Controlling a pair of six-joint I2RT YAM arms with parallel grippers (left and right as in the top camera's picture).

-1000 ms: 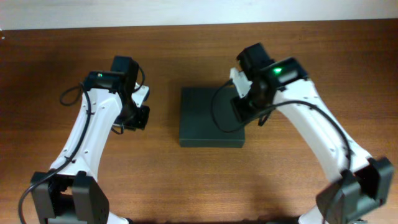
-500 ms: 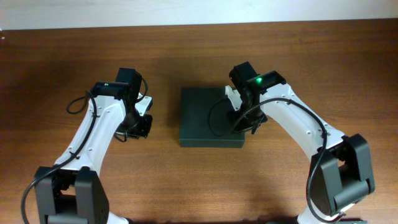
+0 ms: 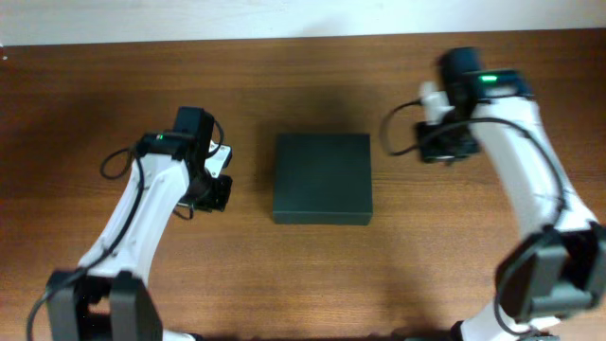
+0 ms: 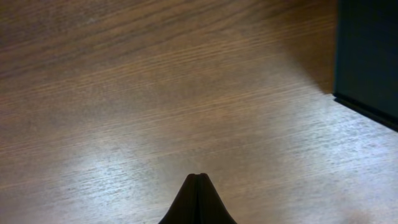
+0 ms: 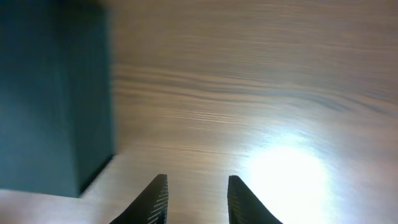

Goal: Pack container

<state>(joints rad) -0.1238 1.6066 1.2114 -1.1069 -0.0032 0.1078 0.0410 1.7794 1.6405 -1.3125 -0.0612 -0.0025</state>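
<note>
Left of frame, the left end effector (image 3: 212,190) hangs low over bare tabletop (image 3: 284,275), fingers pinched together on nothing. It's a little way off the left edge of the container (image 3: 322,177). That box sits centre frame, flat, lid down, with nothing loose around it. Upper right, the right end effector (image 3: 441,142) hovers apart from the box, fingers spread, empty. Looks to me like the packing is about finished. Next move, I'd say: check the flap is seated, press it down if not, and don't nudge the box.
</note>
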